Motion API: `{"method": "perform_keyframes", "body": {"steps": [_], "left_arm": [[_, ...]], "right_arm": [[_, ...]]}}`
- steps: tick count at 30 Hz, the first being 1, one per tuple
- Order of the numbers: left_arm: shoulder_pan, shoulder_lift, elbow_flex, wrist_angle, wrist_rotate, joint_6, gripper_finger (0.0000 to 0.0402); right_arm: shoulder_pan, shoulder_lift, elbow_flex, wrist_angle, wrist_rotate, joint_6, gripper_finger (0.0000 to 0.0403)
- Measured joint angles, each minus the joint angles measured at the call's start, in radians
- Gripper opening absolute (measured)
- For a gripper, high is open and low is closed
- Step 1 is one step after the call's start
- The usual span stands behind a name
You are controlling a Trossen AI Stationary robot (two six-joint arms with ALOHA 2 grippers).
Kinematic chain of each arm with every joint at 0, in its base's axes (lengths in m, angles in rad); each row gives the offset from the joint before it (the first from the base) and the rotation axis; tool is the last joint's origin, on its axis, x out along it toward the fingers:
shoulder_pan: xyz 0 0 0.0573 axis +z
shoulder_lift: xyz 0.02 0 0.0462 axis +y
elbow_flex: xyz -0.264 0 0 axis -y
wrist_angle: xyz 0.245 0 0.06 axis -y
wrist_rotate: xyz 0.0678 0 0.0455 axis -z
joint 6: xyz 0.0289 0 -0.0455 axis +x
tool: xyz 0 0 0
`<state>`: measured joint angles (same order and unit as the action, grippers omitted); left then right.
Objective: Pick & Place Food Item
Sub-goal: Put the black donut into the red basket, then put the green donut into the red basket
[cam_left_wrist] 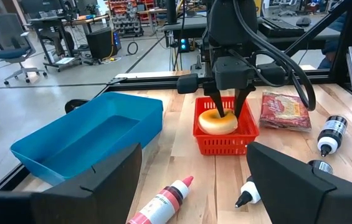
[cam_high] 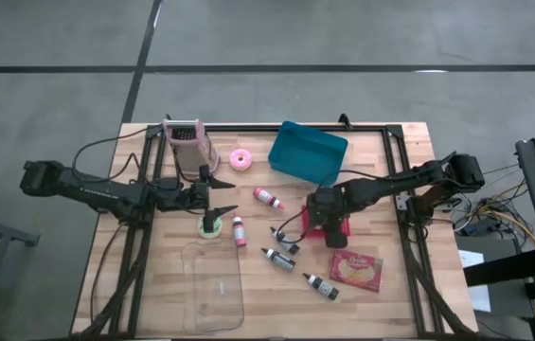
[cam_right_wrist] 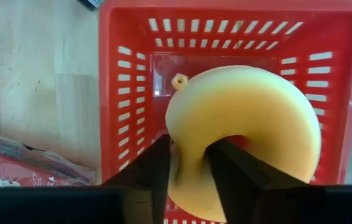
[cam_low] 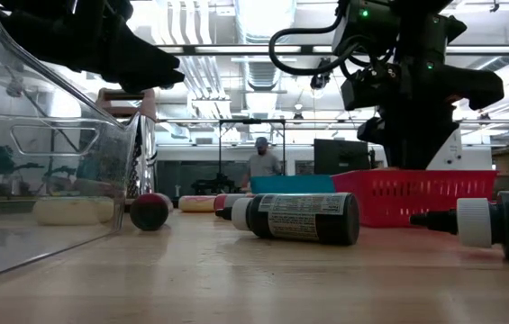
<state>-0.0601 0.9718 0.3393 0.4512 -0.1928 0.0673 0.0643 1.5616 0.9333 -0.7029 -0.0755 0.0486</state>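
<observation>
- Yellow, soft-looking donut (cam_right_wrist: 244, 134) sits in the red basket (cam_right_wrist: 126, 93), tilted up on edge, and the right gripper (cam_right_wrist: 188, 165) is straight above it, one finger through the hole and the other outside the ring.
- The fingers (cam_right_wrist: 147, 171) lie against that stretch of ring; whether they pinch or have just slackened, I cannot tell, so I call the grip unsettled.
- From the left wrist view the donut (cam_left_wrist: 218, 121) is down inside the basket (cam_left_wrist: 225, 137), so this reads as the placing step, right at the let-go.
- Next move, as I judge it: spread the fingers clear of the ring, then lift straight up so the inner finger does not drag the donut over the basket wall.
- The left gripper (cam_high: 212, 194) waits wide open and empty on the far side of the table, near a green ring (cam_high: 211, 227) and well apart from the basket (cam_high: 329, 232).
- Bottles (cam_high: 269, 198) and a snack packet (cam_high: 356, 270) lie on the boards, untouched.
</observation>
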Motion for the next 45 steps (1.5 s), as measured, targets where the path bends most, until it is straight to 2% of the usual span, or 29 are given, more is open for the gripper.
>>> {"method": "perform_keyframes", "body": {"steps": [6,12,16,23,30,37,45], "left_arm": [[0.0,0.0,0.0,0.0,-0.001,0.0,0.0292],[0.0,0.0,0.0,0.0,-0.001,0.0,0.0292],[0.0,0.0,0.0,0.0,-0.001,0.0,0.0292],[-0.001,0.0,0.0,-0.031,-0.01,-0.012,0.0292],[-0.001,-0.01,0.0,-0.106,-0.068,-0.059,0.0292],[-0.001,-0.026,0.102,-0.41,-0.122,-0.161,0.0292],[0.0,-0.012,0.264,-0.76,-0.126,-0.253,0.0292]], "right_arm": [[-0.001,0.0,0.005,-0.001,0.023,-0.013,0.0167],[-0.002,0.0,0.015,-0.01,0.026,-0.016,0.0197],[-0.001,0.0,0.04,-0.035,0.047,-0.008,0.02],[-0.002,-0.003,0.116,-0.038,0.208,-0.007,0.0192],[0.018,-0.049,0.158,0.175,0.212,-0.049,0.0191],[0.049,-0.163,0.088,0.447,0.21,-0.102,0.019],[0.126,-0.276,-0.037,0.695,0.207,-0.142,0.019]]}}
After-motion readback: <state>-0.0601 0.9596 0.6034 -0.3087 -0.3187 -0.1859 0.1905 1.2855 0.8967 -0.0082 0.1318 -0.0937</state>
